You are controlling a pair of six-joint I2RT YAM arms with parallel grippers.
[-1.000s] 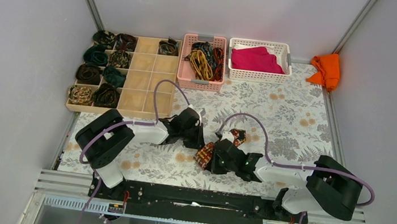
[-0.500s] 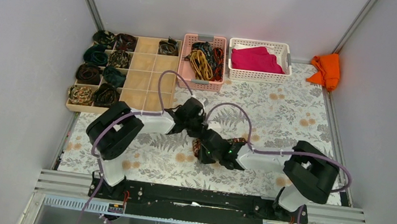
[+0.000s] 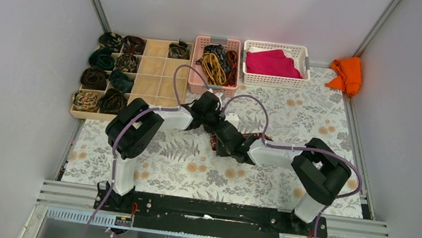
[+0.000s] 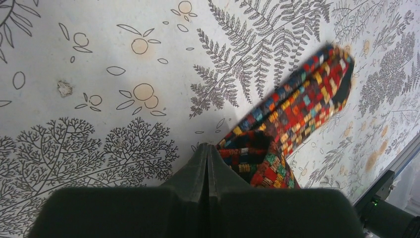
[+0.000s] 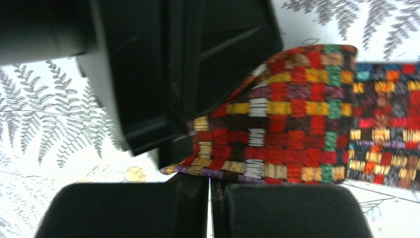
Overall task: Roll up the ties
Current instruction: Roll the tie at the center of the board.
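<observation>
Woven checks of red, orange, yellow and dark thread cover the tie (image 4: pixel 297 104), lying limp on the fern-printed worktop (image 4: pixel 99 74). We see the left end effector (image 4: pixel 207 148) pressed together just beside it. Its black body hides part of the cloth from the right end effector (image 5: pixel 208 184), also together, at the hem. Behind stand a wooden tray (image 3: pixel 154 66) of rolled ties (image 3: pixel 102 58) and a pink basket (image 3: pixel 224 91).

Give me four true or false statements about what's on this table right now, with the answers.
1. The magenta cloth lies in the white basket. True.
2. The orange cloth lies in a basket. False: it lies on the table, at the far right corner.
3. Rolled ties sit in the wooden divided tray. True.
4. The right gripper is wide open. False: it is shut on the checked tie.
</observation>
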